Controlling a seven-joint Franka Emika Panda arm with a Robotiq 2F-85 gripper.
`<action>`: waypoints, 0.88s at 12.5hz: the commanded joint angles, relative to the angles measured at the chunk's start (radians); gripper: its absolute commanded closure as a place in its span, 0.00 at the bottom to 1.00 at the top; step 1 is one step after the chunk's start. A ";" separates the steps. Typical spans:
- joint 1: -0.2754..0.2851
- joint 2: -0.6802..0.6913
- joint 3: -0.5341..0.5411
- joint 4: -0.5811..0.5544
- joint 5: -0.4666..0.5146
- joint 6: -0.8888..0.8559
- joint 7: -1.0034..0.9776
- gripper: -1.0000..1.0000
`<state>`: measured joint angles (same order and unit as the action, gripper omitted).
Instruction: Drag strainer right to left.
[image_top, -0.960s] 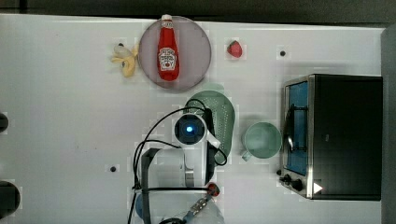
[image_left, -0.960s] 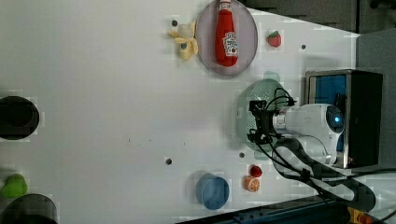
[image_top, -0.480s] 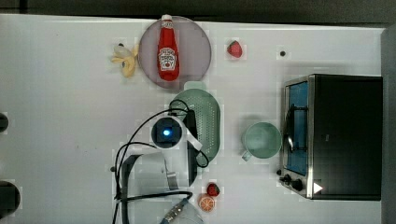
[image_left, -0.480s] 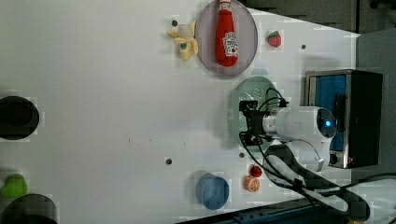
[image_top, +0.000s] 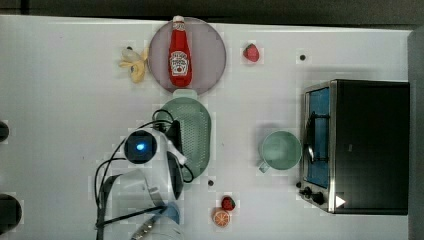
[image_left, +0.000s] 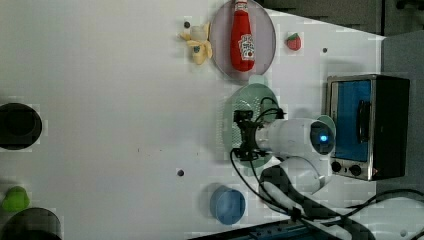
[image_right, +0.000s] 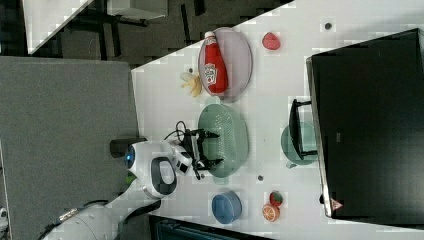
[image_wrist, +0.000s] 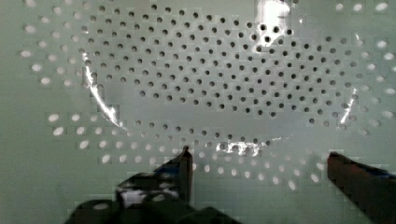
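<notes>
The strainer (image_top: 199, 131) is a pale mint-green oval with a grid of tiny holes, lying on the white table (image_top: 65, 100) just below the plate in the top view. My gripper (image_top: 176, 145) reaches down into the strainer's left half as the top view shows it. In the right view the gripper (image_right: 216, 147) has its two black fingers spread apart inside the bowl (image_right: 232, 135). From the wrist camera the perforated floor of the strainer (image_wrist: 210, 84) is very close, and the gripper (image_wrist: 261, 163) is open, with nothing between its fingers (image_wrist: 183, 165).
A grey-pink plate (image_top: 211, 55) with a ketchup bottle (image_top: 180, 52) sits right beside the strainer's tab handle. A mint mug (image_top: 280, 150) and a toaster oven (image_top: 365, 145) stand at the top view's right. A banana (image_top: 134, 65), strawberries (image_top: 251, 52) and an orange slice (image_top: 220, 218) lie around.
The strainer has slid toward the top view's left, away from the mug, with my arm moving along with it. The fingers have stayed spread.
</notes>
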<state>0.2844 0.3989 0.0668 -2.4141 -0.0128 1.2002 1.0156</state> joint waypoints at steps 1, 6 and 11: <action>0.040 0.018 0.020 0.056 -0.010 -0.026 0.143 0.00; 0.110 0.086 0.023 0.170 0.022 -0.075 0.169 0.00; 0.185 0.138 0.027 0.297 0.083 -0.167 0.173 0.00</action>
<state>0.4268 0.5571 0.0597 -2.1250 0.0284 1.0566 1.1445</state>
